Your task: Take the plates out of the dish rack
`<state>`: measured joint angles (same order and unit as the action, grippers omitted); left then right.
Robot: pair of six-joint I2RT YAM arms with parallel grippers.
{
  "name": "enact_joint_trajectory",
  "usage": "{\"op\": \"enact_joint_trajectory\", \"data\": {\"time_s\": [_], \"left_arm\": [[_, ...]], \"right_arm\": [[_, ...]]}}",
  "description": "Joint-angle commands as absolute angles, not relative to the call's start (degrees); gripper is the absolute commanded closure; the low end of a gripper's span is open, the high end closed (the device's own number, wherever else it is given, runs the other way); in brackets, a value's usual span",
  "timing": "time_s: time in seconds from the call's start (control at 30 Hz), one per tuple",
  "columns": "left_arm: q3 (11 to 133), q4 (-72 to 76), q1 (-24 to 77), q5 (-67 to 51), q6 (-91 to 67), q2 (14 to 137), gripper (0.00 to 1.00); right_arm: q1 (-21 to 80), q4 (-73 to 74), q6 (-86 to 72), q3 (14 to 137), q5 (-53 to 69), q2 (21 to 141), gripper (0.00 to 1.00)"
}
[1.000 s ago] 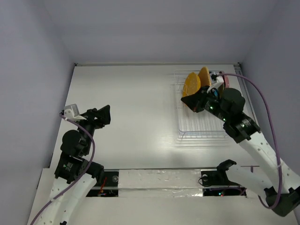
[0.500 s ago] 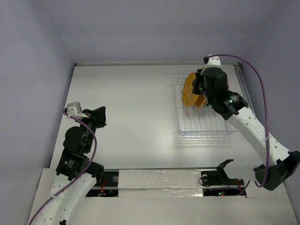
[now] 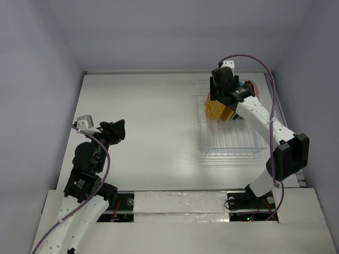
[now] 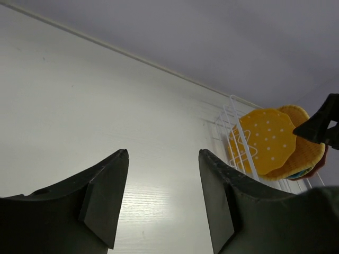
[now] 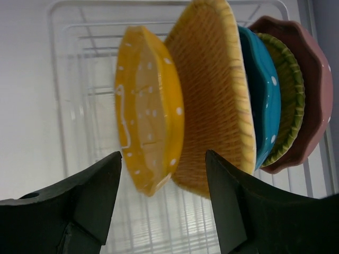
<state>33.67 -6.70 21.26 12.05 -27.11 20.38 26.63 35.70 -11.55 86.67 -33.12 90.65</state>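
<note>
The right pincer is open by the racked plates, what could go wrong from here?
The right pincer seems to straddle both the yellow dotted plate and the woven plate behind it, so closing may catch two. They stand close together in the dish rack; lifting one could drag or tip the blue plate.

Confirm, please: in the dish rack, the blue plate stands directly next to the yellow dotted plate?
No. In the dish rack, an orange woven plate stands between the blue plate and the yellow dotted plate, as the right wrist view shows.
</note>
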Motion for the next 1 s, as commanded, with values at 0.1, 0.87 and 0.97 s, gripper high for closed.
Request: {"op": "enact_joint_trajectory", "data": {"time_s": [0.1,0.87,0.97], "left_arm": [[33.22,-4.04,21.01,11.87,-26.98,19.07,0.45],[32.96,-3.25,19.95,11.87,-27.25,18.81,0.43],[32.87,-3.25,19.95,11.87,-27.16,18.81,0.43]], "right_arm": [[22.68,35.07,-10.90,89.82,-34.37,97.02,0.33],[25.13,40.95,-6.50,105.90,-43.86,99.32,1.00],[26.36,41.31,-6.50,108.80,-43.68,96.86,1.00]]}}
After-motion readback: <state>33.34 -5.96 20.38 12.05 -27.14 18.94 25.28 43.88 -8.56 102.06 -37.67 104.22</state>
